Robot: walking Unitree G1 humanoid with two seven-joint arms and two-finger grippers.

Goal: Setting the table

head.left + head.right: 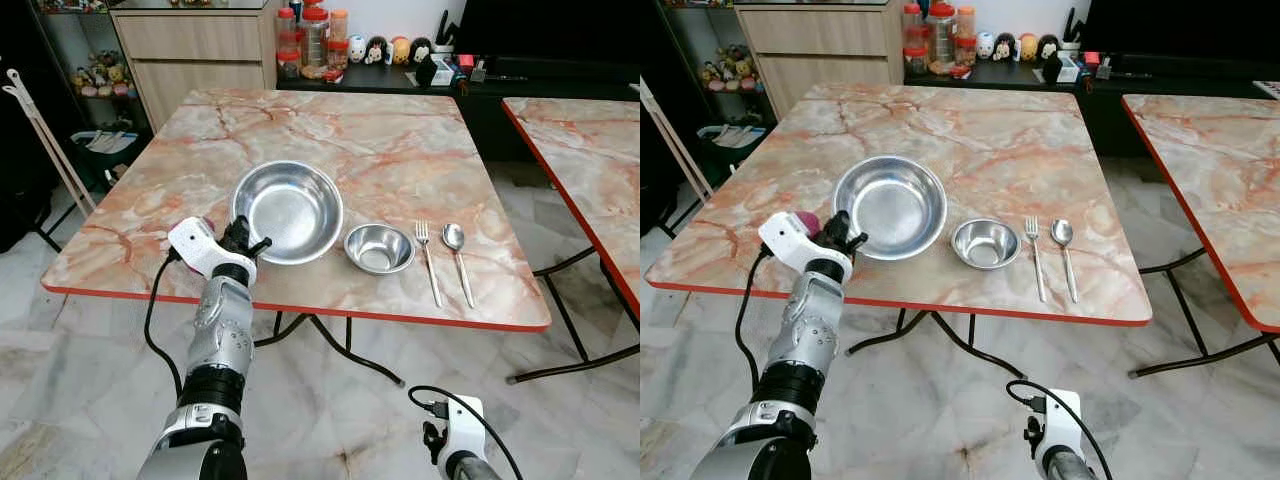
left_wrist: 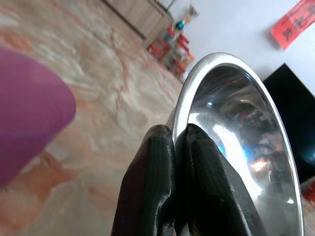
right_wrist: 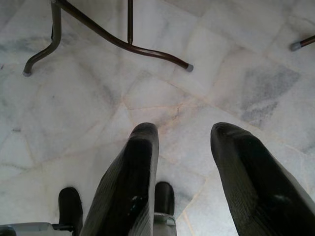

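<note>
A large steel bowl (image 1: 288,210) is held up above the marble table (image 1: 350,130) near its front edge. My left gripper (image 1: 243,240) is at the bowl's near-left rim; in the left wrist view its fingers (image 2: 157,162) are shut on that rim (image 2: 197,83). To the right of the large bowl stands a small steel bowl (image 1: 379,248), then a fork (image 1: 428,260) and a spoon (image 1: 457,250) lying side by side. My right gripper (image 3: 182,132) hangs open low over the tiled floor, holding nothing.
A second marble table (image 1: 590,150) stands to the right across a narrow gap. Behind the table are a wooden cabinet (image 1: 190,45) and jars (image 1: 315,40). Metal table legs (image 3: 113,42) cross the floor. A purple thing (image 2: 29,108) is beside the left gripper.
</note>
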